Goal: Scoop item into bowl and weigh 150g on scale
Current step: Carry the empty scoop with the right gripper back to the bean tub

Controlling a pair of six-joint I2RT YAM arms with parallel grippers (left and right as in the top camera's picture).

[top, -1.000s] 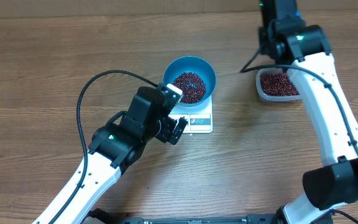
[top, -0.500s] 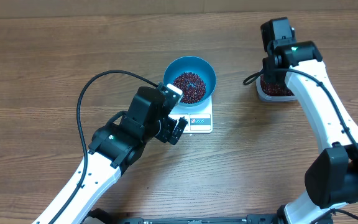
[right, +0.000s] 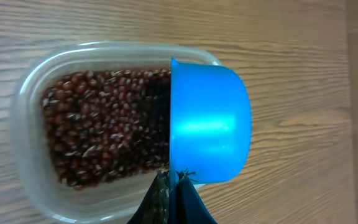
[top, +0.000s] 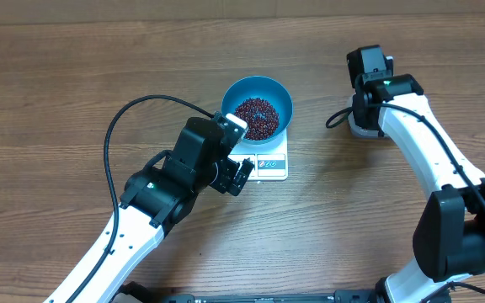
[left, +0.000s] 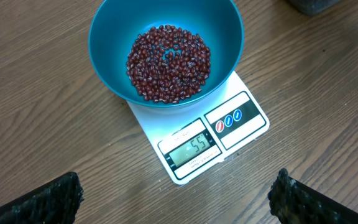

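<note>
Soft, even overhead light covers the brown wood-grain worktop (top: 57, 84); shadows are faint. Left wrist view is crisp; right wrist view softer, with a pale glare band across the small bright blue plastic scoop (right: 210, 124).

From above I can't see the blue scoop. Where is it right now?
In the right wrist view, the scoop is held in the right gripper, over one end of the clear bean tub.

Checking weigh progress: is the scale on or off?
On. The scale display shows lit digits, seemingly 55, with the bowl on it.
</note>
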